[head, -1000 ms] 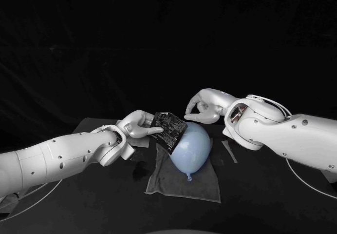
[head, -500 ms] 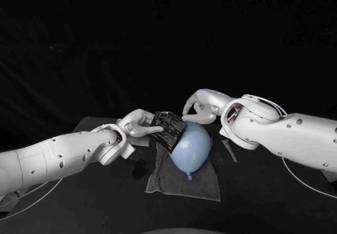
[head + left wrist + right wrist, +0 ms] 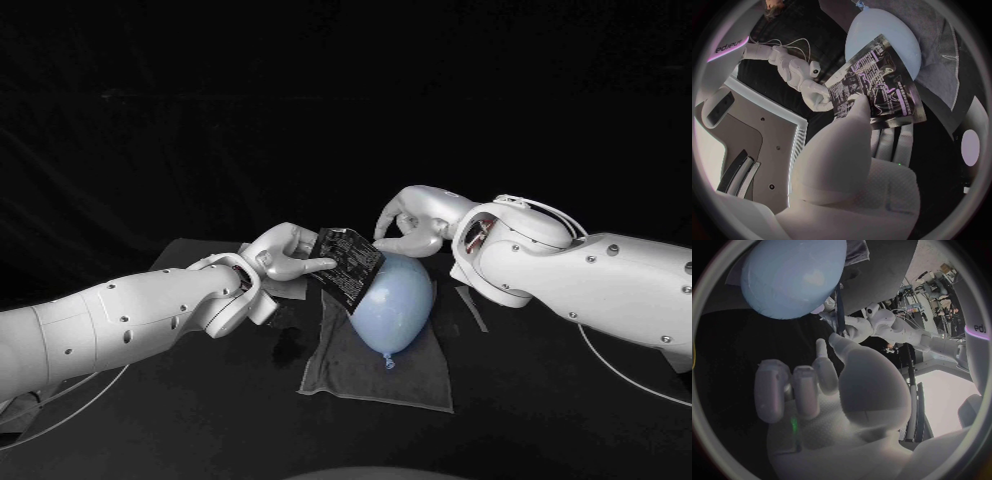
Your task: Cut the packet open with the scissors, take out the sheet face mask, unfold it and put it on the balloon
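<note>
The left hand (image 3: pixel 289 258) clamps the black packet (image 3: pixel 346 265) close over the far end of the balloon (image 3: pixel 392 305), and the right hand (image 3: pixel 418 225) sets fingertips at the packet's top corner, though I cannot tell whether they pinch anything, so drawing out the mask seems to be the step, and it calls for a pinch inside the opening.

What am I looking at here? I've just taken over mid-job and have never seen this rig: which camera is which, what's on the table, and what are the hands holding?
It is a robot with two white arms ending in silver hands. The square picture looks down from its head. The two round ones come from cameras at each wrist, behind that arm's own hand. On the black table lies a grey cloth with a pale blue balloon on it. The left hand holds the dark packet close by the balloon. The right hand has its fingertips at the packet's edge; I cannot tell whether it grips it.
</note>
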Robot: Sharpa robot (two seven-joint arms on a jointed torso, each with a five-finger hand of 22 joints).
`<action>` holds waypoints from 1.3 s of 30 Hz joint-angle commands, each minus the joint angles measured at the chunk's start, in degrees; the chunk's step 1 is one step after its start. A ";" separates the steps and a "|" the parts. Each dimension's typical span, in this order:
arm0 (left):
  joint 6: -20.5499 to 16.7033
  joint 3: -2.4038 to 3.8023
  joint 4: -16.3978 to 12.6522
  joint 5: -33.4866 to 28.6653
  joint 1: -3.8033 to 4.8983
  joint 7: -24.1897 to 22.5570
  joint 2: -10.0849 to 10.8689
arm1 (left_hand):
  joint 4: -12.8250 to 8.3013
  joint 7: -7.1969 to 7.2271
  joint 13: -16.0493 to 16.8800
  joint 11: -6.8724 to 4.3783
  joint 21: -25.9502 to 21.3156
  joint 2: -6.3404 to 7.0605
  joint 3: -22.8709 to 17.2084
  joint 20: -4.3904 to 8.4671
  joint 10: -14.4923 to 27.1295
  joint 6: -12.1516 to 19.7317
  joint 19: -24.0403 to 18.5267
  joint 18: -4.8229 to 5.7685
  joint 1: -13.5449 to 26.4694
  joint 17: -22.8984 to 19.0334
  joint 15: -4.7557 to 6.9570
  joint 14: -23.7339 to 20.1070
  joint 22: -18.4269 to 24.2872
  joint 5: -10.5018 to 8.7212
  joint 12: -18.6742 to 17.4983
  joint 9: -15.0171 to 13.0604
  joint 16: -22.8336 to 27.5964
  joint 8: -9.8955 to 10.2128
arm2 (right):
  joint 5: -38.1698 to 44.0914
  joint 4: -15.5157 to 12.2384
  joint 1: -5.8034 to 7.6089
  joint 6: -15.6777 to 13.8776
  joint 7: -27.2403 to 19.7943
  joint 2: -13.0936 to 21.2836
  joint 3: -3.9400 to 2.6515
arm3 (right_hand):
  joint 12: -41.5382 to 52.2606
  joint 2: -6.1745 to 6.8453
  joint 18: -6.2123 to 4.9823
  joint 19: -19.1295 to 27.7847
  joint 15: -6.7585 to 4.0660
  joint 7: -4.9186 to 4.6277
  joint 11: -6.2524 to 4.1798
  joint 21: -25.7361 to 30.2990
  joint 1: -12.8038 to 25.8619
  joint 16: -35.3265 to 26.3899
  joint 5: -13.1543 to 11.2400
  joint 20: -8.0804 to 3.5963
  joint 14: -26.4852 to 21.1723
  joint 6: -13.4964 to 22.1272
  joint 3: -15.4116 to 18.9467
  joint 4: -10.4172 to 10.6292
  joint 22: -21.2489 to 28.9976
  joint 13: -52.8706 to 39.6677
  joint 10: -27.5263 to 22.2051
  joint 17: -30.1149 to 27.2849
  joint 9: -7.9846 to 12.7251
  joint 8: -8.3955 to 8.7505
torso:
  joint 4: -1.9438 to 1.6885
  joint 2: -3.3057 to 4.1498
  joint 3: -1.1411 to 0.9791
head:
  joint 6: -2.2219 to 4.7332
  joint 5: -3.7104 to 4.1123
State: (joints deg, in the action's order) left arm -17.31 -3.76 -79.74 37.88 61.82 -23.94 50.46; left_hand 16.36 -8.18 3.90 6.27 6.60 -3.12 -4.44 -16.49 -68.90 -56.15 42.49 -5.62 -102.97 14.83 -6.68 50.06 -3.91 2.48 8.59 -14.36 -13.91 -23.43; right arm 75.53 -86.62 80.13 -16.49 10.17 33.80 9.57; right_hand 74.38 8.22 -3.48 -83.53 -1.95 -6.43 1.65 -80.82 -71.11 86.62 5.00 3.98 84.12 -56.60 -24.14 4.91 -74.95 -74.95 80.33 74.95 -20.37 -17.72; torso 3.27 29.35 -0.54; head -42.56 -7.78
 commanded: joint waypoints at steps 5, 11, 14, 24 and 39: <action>-0.33 0.07 -0.18 0.10 0.10 -0.73 -0.02 | 0.04 0.01 0.01 -0.01 -0.41 -0.41 -0.60 -0.15 -0.49 -0.54 0.40 -0.93 -0.28 0.07 -0.30 0.23 -0.01 0.29 -0.32 -6.00 0.27 -0.14 | 0.69 -0.21 -0.05 0.74 0.28 0.00 -0.03 | -0.12 0.38 0.49 -0.14 -0.29 0.03 0.06 0.12 -0.18 0.28 0.07 -0.10 4.76 0.36 -0.02 -0.17 -5.28 -1.01 0.05 9.95 0.07 -0.37 | 0.00 0.02 0.00 | -0.07 0.01; -0.28 0.07 -0.22 0.10 0.10 -0.69 0.04 | 0.04 0.01 0.01 -0.01 -0.41 -0.41 -0.60 -0.15 -0.49 -0.54 0.40 -0.93 -0.28 0.07 -0.30 0.23 -0.01 0.29 -0.32 -6.00 0.27 -0.14 | 0.88 -0.85 -0.07 -2.02 0.41 0.83 -0.07 | 0.02 0.23 0.53 -0.23 -0.29 0.05 0.04 0.00 -0.31 0.30 1.90 -0.08 4.76 0.29 -0.41 0.05 -5.48 -1.21 0.17 9.96 0.18 -0.51 | -0.01 0.00 0.01 | 0.05 -0.10; -0.26 0.07 -0.23 0.10 0.10 -0.69 0.06 | 0.04 0.01 0.01 -0.01 -0.41 -0.41 -0.60 -0.15 -0.49 -0.54 0.40 -0.93 -0.28 0.07 -0.30 0.23 -0.01 0.29 -0.32 -6.00 0.27 -0.14 | 0.92 -1.01 -0.06 -2.67 0.52 1.21 -0.13 | 0.07 0.23 0.54 -0.25 -0.30 0.06 0.03 -0.03 -0.35 0.30 2.12 -0.08 4.76 0.28 -0.47 0.06 -5.52 -1.26 0.20 9.96 0.20 -0.53 | 0.00 -0.01 0.01 | 0.10 -0.11; 0.24 0.07 -0.20 0.04 0.10 -0.99 0.04 | -0.02 -0.34 -0.08 0.27 -0.75 -0.55 -1.99 -0.18 0.09 -0.04 0.11 -0.85 -0.43 0.06 -0.56 -0.34 0.05 0.30 -0.88 -5.89 0.87 0.36 | -1.24 -1.38 -0.05 -4.23 -0.02 1.70 -0.44 | 0.08 -0.59 0.53 -0.25 -0.27 0.02 0.08 0.01 0.55 0.30 2.82 -0.07 4.76 0.29 -0.73 1.18 -5.55 -1.34 0.27 9.93 0.33 -0.60 | -0.01 0.02 -0.01 | 0.10 -0.03; -0.03 0.07 -0.72 -1.06 0.11 -1.15 -0.23 | -0.06 -0.50 -0.07 0.33 -0.85 -0.46 -2.37 -0.18 0.18 0.08 0.03 -0.80 -0.36 0.08 -0.63 -0.45 0.06 0.31 -1.00 -5.88 1.02 0.49 | -19.17 1.34 -0.23 2.32 -3.75 -1.85 -0.20 | -9.03 1.95 -1.44 4.93 1.82 -2.62 2.56 7.58 4.86 -2.32 -2.24 1.76 3.35 7.21 5.67 7.63 1.00 5.98 -7.34 5.89 2.71 4.03 | -0.01 0.01 0.05 | 0.24 0.18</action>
State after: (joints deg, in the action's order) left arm -17.30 -3.78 -80.20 37.72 61.83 -24.05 50.35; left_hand 16.28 -8.51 3.86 6.37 6.14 -3.22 -6.58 -16.49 -68.79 -56.05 42.49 -5.87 -103.38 14.81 -6.98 49.75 -3.91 2.40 7.76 -14.36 -13.24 -22.69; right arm 60.97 -85.59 80.03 -17.87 7.56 32.14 9.33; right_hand 65.61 9.81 -4.41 -78.83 -0.50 -9.17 4.09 -73.44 -66.20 84.46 3.08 5.76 83.92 -49.75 -18.68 12.49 -74.18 -69.21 73.31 74.95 -17.69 -13.88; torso 3.26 29.37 -0.49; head -42.32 -7.61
